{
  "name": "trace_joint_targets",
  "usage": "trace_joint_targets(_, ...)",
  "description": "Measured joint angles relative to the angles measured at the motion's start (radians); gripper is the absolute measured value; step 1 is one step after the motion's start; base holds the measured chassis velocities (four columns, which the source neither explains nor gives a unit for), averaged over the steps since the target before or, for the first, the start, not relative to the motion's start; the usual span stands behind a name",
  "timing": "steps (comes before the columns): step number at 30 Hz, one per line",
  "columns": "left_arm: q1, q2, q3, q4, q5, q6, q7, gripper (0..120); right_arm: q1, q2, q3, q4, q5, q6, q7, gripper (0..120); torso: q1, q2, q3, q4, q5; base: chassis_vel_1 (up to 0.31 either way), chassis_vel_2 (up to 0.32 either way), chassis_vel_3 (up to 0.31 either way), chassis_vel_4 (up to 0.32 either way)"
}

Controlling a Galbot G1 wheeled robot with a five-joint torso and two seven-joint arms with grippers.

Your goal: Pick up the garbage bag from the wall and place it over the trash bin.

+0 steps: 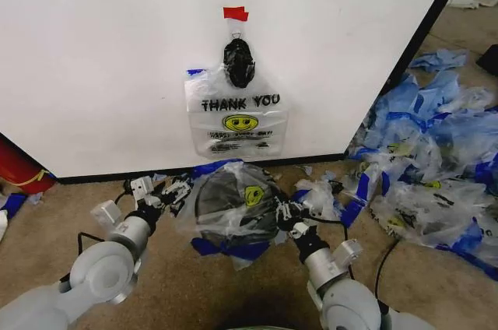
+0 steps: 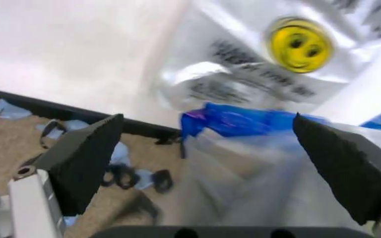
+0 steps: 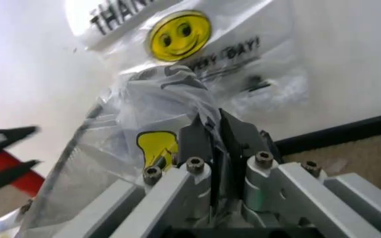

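From the head view, a garbage bag [image 1: 236, 114] printed THANK YOU hung flat on the wall [image 1: 101, 50] beneath a piece of red tape [image 1: 235, 13], a glossy black bundle [image 1: 238, 62] covering its top. Below it on the carpet [image 1: 163, 268] stood the trash bin [image 1: 226, 198], already draped in a second clear bag [image 1: 250, 196] with a smiley print; the bin's rim was mostly veiled by plastic. The left gripper [image 1: 165, 194] sat just beside the bin's left edge, the right gripper [image 1: 285, 213] at its right edge. A heap of blue-and-clear bags [image 1: 436, 159] lay to the right, cut off by the frame edge. In the left wrist view, the left gripper [image 2: 210, 163] stood wide apart, holding nothing, with blurred blue-edged plastic [image 2: 243, 121] between its fingers. In the right wrist view, the right gripper [image 3: 215, 136] was closed together, pinching a fold of the draped clear bag [image 3: 144, 114]; the bin itself was hard to make out behind the film.
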Motion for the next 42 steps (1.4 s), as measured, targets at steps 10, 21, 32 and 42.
trace_joint_targets(10, 0.071, -0.014, 0.017, -0.203, -0.174, 0.076, -0.207, 95, 0.031, 0.015, 0.051, -0.033, 0.008, 0.012, -0.008, 0, 0.000, 0.000, 0.000, 0.0001, -0.0002, 0.000, 0.000, 0.000, 0.000)
trace_joint_targets(21, 0.067, -0.035, 0.039, -0.252, -0.381, 0.121, -0.307, 94, 0.050, 0.018, 0.089, -0.044, 0.031, 0.016, -0.015, 0, 0.000, 0.000, 0.000, 0.0001, -0.0002, 0.000, 0.000, 0.000, 0.000)
trace_joint_targets(32, 0.038, -0.050, 0.038, -0.241, -0.380, 0.117, -0.296, 93, 0.049, 0.026, 0.069, -0.070, -0.002, 0.021, -0.026, 0, 0.000, 0.000, 0.000, 0.0001, -0.0001, 0.000, 0.000, 0.000, 0.000)
trace_joint_targets(42, 0.038, -0.079, 0.041, -0.246, -0.377, 0.113, -0.291, 93, 0.067, 0.039, 0.050, -0.083, -0.016, 0.021, -0.023, 0, 0.000, 0.000, 0.000, 0.0002, -0.0002, 0.000, 0.000, 0.000, 0.000)
